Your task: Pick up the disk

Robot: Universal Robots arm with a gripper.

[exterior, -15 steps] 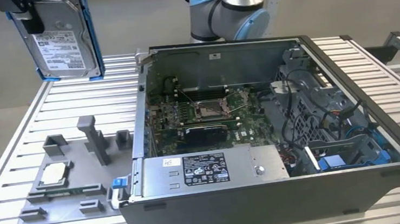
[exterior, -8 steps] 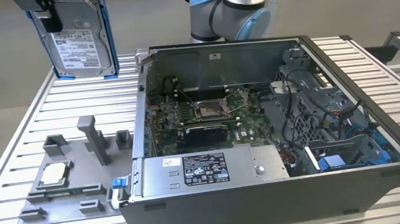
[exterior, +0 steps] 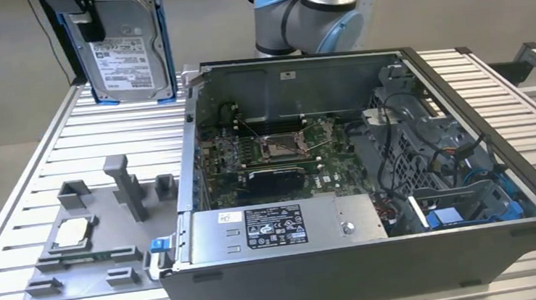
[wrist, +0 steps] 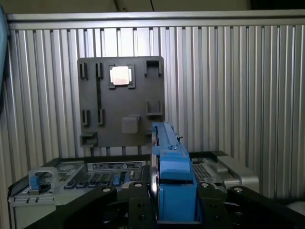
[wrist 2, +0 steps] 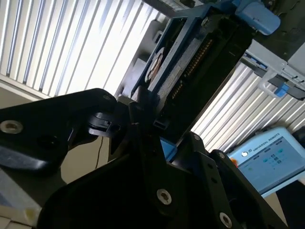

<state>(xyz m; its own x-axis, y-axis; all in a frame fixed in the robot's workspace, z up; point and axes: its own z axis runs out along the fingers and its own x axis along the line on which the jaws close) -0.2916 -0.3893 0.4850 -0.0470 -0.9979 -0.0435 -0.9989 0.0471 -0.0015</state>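
Observation:
The disk (exterior: pixel 128 49) hangs upright in the air above the table's far corner, on the exterior view's left. It is a silver-grey drive with a white label facing the camera and a blue bracket along its edges. My gripper (exterior: pixel 100 25) is shut on its upper part from above. In the first wrist view the disk (wrist: pixel 169 181) stands edge-on between the black fingers (wrist: pixel 138 205), with the gripper (wrist: pixel 174 210) clamped on its blue bracket. In the second wrist view the disk (wrist 2: pixel 190 52) reaches away from the gripper (wrist 2: pixel 143 119), connector edge showing.
An open computer case (exterior: pixel 290 64) fills the middle of the slatted table (exterior: pixel 121 134), with a long grey box (exterior: pixel 285 225) along its near side. A grey fixture plate (exterior: pixel 94 267) on the exterior view's left holds a small square chip (exterior: pixel 71 232). The arm's base (exterior: pixel 310 12) stands behind the case.

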